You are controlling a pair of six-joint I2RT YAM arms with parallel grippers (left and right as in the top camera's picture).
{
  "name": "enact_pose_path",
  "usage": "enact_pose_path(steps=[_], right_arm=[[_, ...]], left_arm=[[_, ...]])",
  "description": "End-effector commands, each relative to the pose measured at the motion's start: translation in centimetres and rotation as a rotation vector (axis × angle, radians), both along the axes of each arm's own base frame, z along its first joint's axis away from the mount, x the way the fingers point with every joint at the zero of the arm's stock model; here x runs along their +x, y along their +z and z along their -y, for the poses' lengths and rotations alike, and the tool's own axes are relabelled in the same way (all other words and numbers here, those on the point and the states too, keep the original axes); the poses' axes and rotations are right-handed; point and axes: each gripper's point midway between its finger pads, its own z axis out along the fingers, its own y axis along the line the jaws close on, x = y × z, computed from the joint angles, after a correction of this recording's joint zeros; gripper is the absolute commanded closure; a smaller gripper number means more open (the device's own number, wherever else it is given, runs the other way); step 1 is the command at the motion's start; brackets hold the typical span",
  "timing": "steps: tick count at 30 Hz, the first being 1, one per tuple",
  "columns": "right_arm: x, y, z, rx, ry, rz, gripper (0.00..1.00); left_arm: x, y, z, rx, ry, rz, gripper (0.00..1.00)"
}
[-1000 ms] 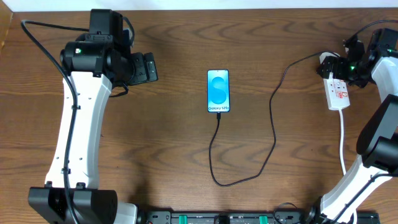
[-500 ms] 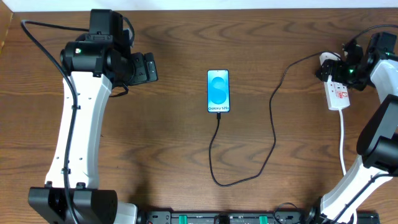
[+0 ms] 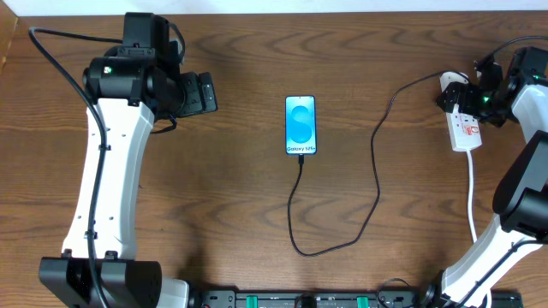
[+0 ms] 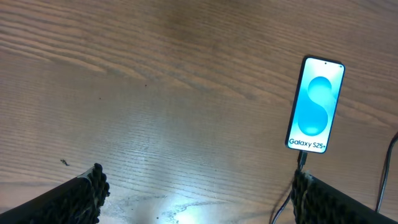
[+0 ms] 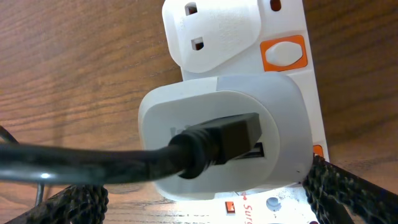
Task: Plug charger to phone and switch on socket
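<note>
Right arm is stretched out over the socket [image 3: 467, 128], right gripper [image 5: 211, 198] spread open, fingers either side of the charger [image 5: 217, 146] plug (white adapter). Left gripper [image 4: 196, 199] hangs open, pointing down, near the phone [image 4: 314, 106].

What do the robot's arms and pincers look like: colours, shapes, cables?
The left arm and right arm have long white links with black joints, each with a small green light near the wrist. A black cable runs along the left arm. The pincer fingers are black and ribbed.
</note>
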Motion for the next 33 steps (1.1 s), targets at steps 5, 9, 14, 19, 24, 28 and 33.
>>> enact_pose_path(steps=[5, 9, 14, 19, 24, 28, 33], right_arm=[[-0.8, -1.0, -4.5, 0.199, 0.068, -0.013, 0.01], [-0.7, -0.8, -4.8, 0.219, 0.075, -0.003, 0.01], [-0.6, -0.6, -5.0, 0.229, 0.079, 0.004, 0.01], [-0.6, -0.6, -5.1, 0.237, 0.080, 0.006, 0.01], [-0.6, -0.8, -4.6, 0.207, 0.069, -0.004, 0.01], [-0.5, -0.4, -3.6, 0.177, 0.052, 0.004, 0.01], [-0.3, 2.9, -1.3, 0.069, 0.012, 0.031, 0.01]], left_arm=[[-0.2, 0.2, -0.3, 0.018, -0.003, 0.007, 0.04], [-0.2, 0.2, -0.3, 0.018, -0.003, 0.006, 0.04], [-0.2, 0.2, -0.3, 0.018, -0.003, 0.007, 0.04], [-0.2, 0.2, -0.3, 0.018, -0.003, 0.007, 0.04], [-0.2, 0.2, -0.3, 0.018, -0.003, 0.007, 0.04], [-0.2, 0.2, -0.3, 0.018, -0.003, 0.007, 0.04], [-0.2, 0.2, -0.3, 0.018, -0.003, 0.007, 0.04]])
